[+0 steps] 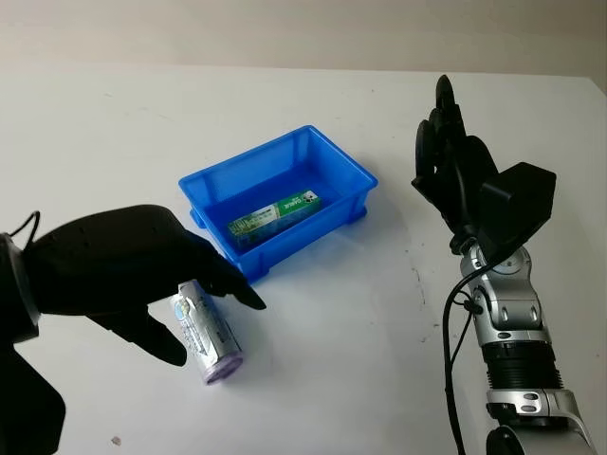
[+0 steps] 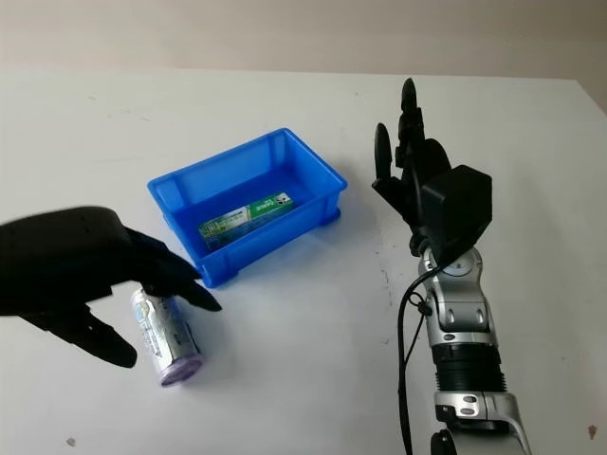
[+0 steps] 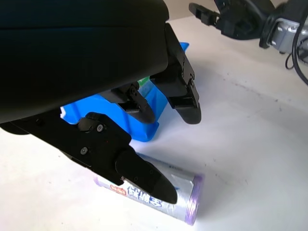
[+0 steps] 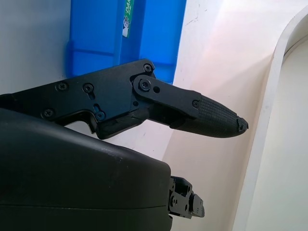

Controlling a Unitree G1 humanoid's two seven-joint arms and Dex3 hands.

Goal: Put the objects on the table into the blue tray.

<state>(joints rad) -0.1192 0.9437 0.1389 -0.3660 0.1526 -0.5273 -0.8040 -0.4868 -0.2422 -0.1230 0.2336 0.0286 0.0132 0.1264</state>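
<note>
Bare table [image 1: 360, 313] lies open between purple tube [image 1: 207, 332] and blue tray [image 1: 275, 194].

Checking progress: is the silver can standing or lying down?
Lying down. The silver can rests on its side on the table, under the left hand.

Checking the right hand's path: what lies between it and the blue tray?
Nothing: in the left eye view only bare white table separates the open right hand, raised right of it, from the blue tray.

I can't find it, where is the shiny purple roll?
The roll lies on the table under the left hand, just in front of the blue tray.
</note>
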